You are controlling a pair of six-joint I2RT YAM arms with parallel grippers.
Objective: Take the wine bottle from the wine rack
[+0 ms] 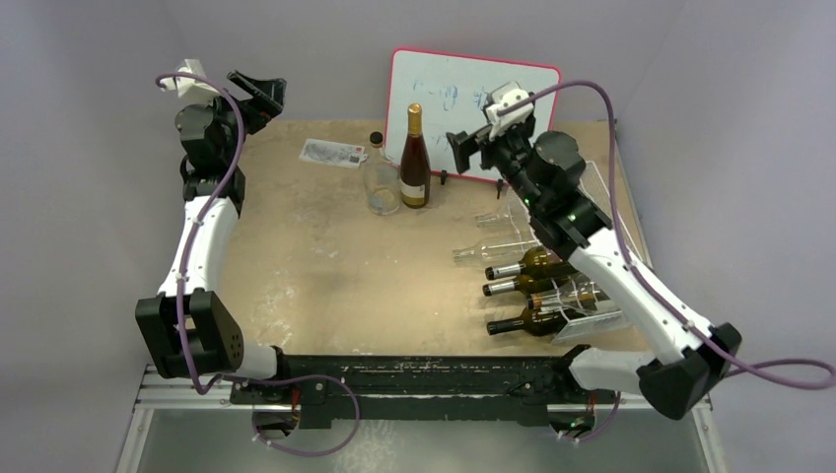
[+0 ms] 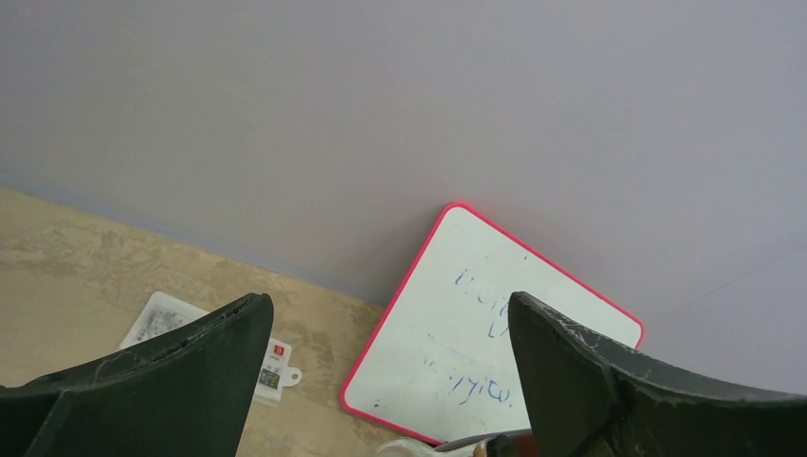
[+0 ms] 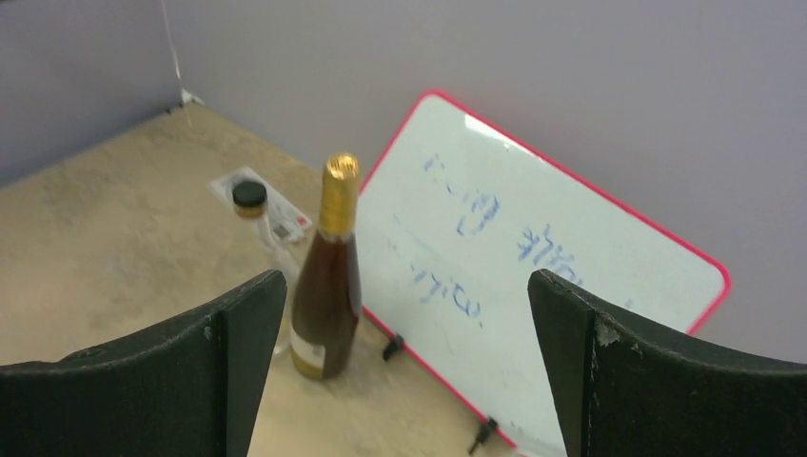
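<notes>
The right fingers hang spread, empty, beside the upright wine bottle at the far edge of the counter — best withdrawn straight back, no nudge; left fingers likewise spread, empty.

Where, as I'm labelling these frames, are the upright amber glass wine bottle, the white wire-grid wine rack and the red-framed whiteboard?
upright amber glass wine bottle (image 3: 326, 286): right wrist view, mid body.
white wire-grid wine rack (image 1: 592, 322): top external view, near edge.
red-framed whiteboard (image 1: 444, 89): top external view, white writing face.
</notes>
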